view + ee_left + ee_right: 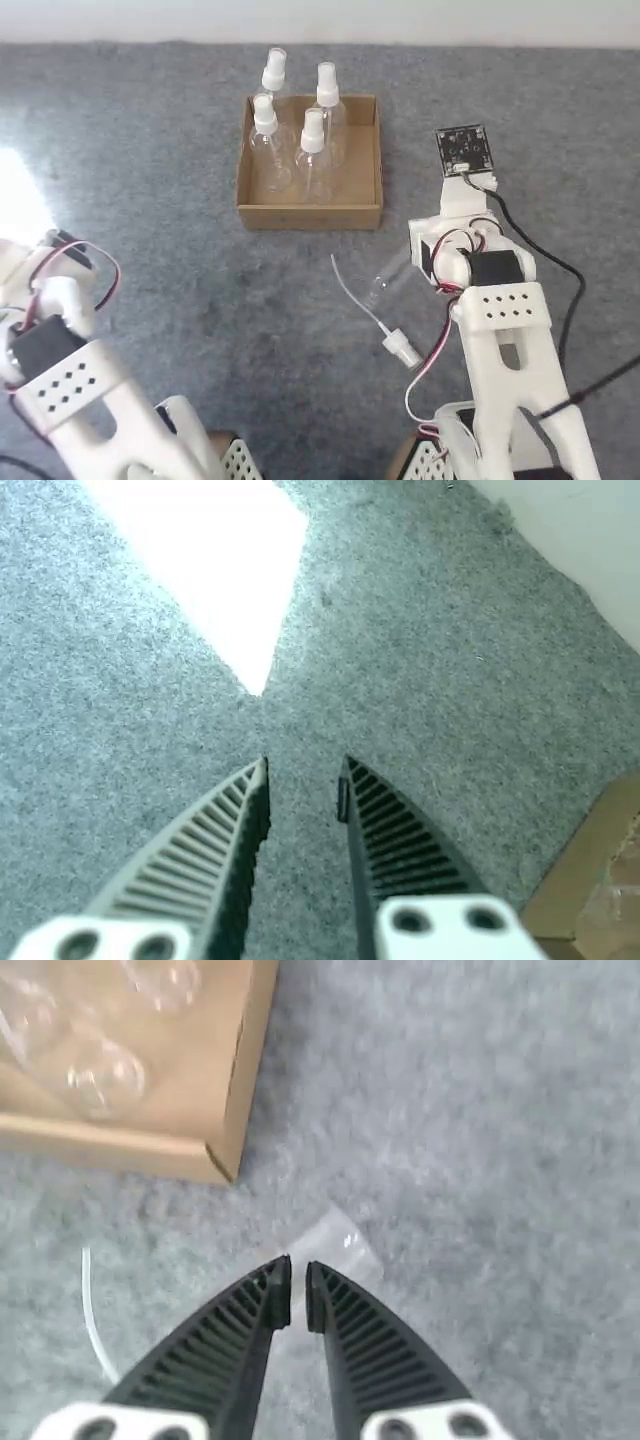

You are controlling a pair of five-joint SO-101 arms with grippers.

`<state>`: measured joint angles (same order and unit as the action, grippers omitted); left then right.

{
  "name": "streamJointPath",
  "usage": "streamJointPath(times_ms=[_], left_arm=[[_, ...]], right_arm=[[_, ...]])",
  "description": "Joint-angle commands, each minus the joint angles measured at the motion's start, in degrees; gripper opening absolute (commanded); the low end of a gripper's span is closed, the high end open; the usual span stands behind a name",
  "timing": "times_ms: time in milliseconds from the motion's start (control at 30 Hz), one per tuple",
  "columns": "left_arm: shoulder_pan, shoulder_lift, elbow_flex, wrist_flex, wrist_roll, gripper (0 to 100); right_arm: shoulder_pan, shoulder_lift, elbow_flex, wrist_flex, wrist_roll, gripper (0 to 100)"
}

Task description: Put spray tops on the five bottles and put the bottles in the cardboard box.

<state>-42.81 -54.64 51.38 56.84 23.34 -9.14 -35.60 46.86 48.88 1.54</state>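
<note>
- On the desk (150,150), cardboard box (310,215) holding four capped bottles (313,150), upright: four of five done.
- At one end of the fifth bottle (338,1238), right hand (298,1285) nearly closed; left hand (302,780) apart, gripping nothing.
- Left to cap and box: fifth bottle, lying on the desk.
- Beside it, loose spray top (402,348), unfitted.

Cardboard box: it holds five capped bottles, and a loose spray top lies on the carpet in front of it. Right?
Not five. The high view shows four capped bottles in the cardboard box; the fifth bottle lies uncapped on the carpet. The loose spray top does lie on the carpet in front of the box.
</note>
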Motion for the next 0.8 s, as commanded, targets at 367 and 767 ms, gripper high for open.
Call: streamJointPath(times_ms=[367,767], left_arm=[[0.18,-1.49,-0.31,-1.58,0.35,11],[0.18,-1.49,-0.22,-2.20,0.35,11]], right_arm=[[0.66,21.67,-1.41,-26.33,0.97,1.7],[2.24,26.15,-1.85,-20.18,7.21,1.7]])
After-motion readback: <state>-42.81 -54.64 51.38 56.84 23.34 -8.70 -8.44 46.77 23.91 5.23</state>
